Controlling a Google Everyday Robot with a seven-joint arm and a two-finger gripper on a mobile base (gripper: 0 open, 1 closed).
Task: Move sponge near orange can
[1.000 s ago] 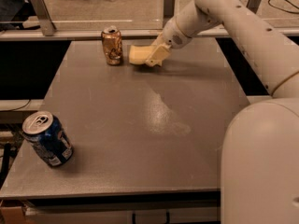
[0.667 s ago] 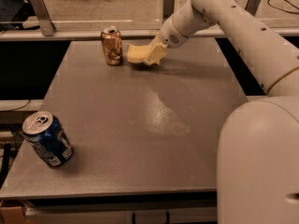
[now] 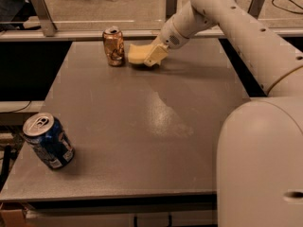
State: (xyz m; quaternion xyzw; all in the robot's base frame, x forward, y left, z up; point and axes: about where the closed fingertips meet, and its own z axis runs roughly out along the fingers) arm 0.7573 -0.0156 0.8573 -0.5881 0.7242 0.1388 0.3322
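Note:
The orange can (image 3: 114, 46) stands upright near the far left edge of the grey table (image 3: 142, 126). The pale yellow sponge (image 3: 138, 54) sits just right of the can, a small gap between them, low over the table top. My gripper (image 3: 152, 57) reaches in from the upper right and is opening at the sponge's right end. The fingers (image 3: 156, 55) are pale and cover part of the sponge.
A blue can (image 3: 47, 141) with a silver top stands tilted near the table's front left corner. My white arm (image 3: 227, 18) crosses the upper right and my base (image 3: 260, 164) fills the lower right. A rail and posts (image 3: 42, 13) run behind the table.
The gripper with the sponge has shifted slightly left, toward the orange can. Both cans have stayed put.

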